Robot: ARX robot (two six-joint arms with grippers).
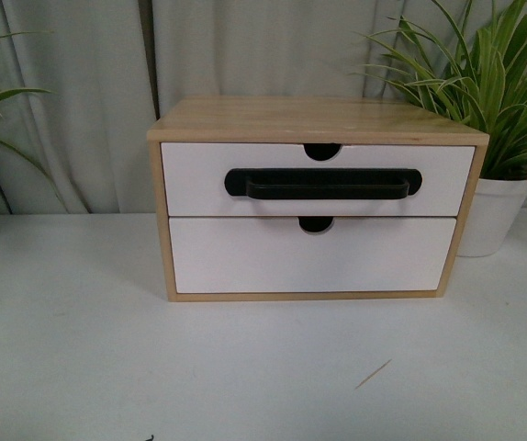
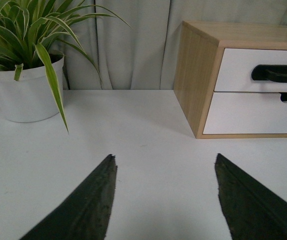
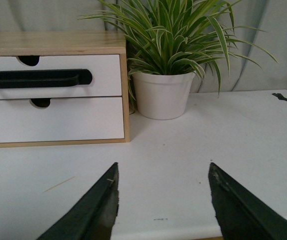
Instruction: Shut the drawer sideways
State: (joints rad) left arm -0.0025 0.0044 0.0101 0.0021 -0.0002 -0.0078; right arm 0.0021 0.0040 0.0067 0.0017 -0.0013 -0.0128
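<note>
Down low over the white table (image 2: 143,135), the left gripper (image 2: 163,200) hangs with its two dark fingers spread wide apart and nothing between them. Ahead of it and off to its right stands the wooden cabinet (image 2: 196,75), well apart from the fingertips; a potted spider plant (image 2: 23,90) sits ahead on its other side.

The right gripper (image 3: 162,200) is likewise spread, empty, just above the tabletop. Ahead of it to its left is the same cabinet, and straight ahead a second potted plant (image 3: 163,92) stands just beside the cabinet's side wall. A thin pale sliver (image 3: 58,184) lies on the table near that gripper's left finger.

From the front, neither arm shows. The drawer (image 1: 319,179) with the black bar handle (image 1: 323,184) occupies the upper slot, its white front sitting about flush with the wooden frame, above the plain lower drawer (image 1: 309,257).
</note>
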